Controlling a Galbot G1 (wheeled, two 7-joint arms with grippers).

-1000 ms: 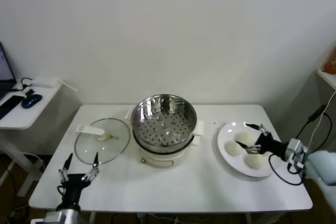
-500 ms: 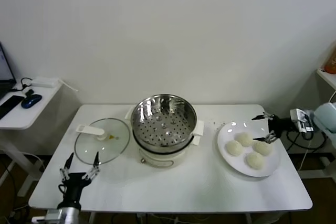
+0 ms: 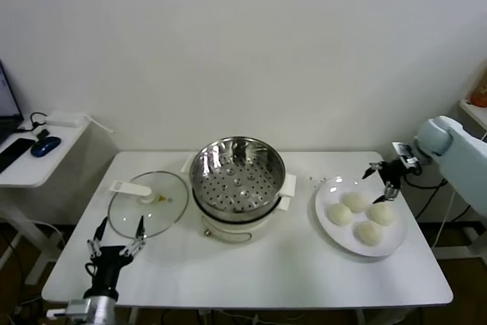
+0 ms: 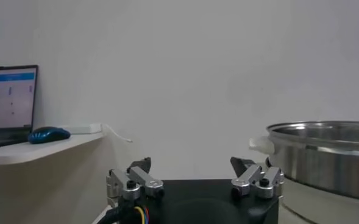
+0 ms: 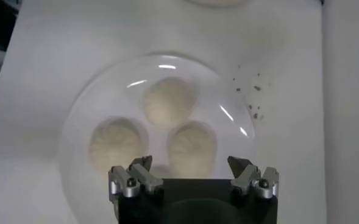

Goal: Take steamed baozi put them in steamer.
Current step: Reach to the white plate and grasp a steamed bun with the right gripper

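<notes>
A plain white wall backs a white counter (image 3: 251, 264), with a small side desk off to the robot's left. Near the counter's middle stands the steamer (image 3: 237, 180), upright with its open mouth facing up and its perforated floor bare. The glass lid (image 3: 148, 203) lies flat just beside it on the left, its white handle pointing toward the counter's left edge. On the right, well apart from the steamer, a white plate (image 3: 327, 226) holds the four steamed baozi (image 3: 355, 202), dome side up and bunched close together; being round, they show no long axis. The right claw (image 3: 383, 180) hangs above the plate's far edge, over the buns, its fingers spread and gripping nothing; the right wrist view looks straight down between those fingers at the baozi (image 5: 170, 103). The left claw (image 3: 116, 240) hovers high at the counter's near left, by the lid, fingers likewise spread and empty, pointing toward the far wall.
</notes>
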